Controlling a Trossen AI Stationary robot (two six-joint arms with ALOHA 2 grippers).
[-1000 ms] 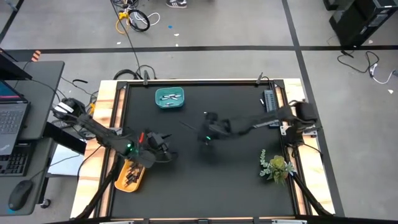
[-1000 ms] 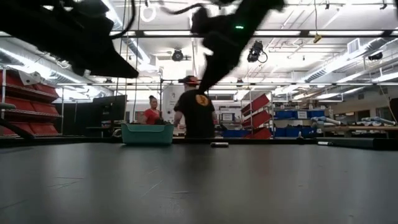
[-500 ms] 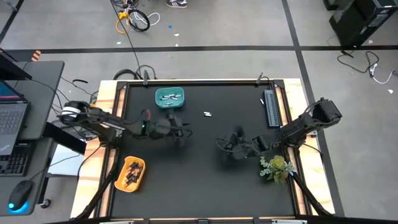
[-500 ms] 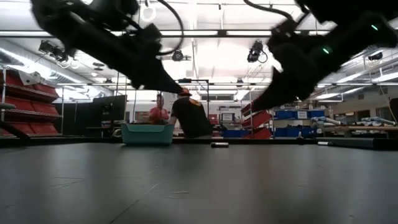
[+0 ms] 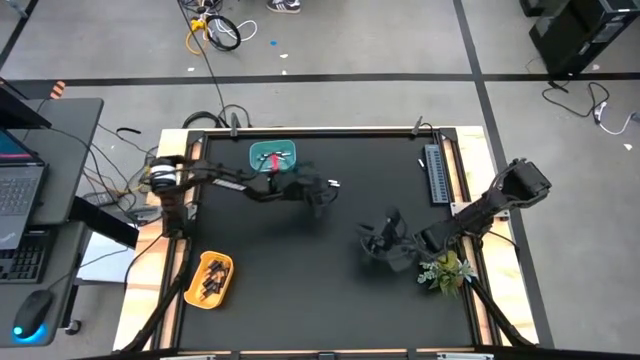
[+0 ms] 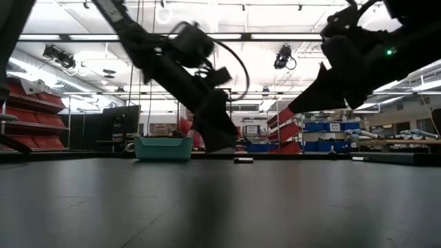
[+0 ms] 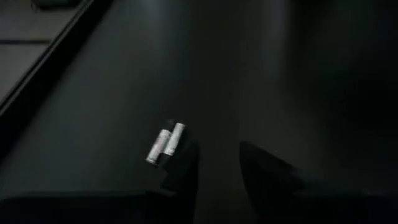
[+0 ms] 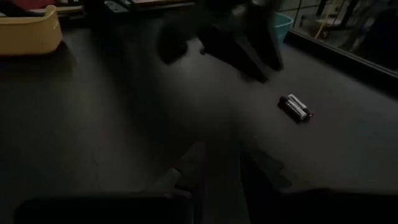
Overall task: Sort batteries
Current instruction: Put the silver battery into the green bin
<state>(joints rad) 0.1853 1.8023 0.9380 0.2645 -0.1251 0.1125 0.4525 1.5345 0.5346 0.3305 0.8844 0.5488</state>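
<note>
Batteries point(image 7: 166, 142) show paired only in wrist views.

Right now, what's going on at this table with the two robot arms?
The robot is sorting batteries into bins. The left gripper reaches over the mat beside the two whitish batteries lying loose near the teal bin, its fingers apart with nothing between them. The right gripper hovers over bare mat near the small plant, holding nothing visible. The yellow bin at the table's near left already holds several batteries.
</note>
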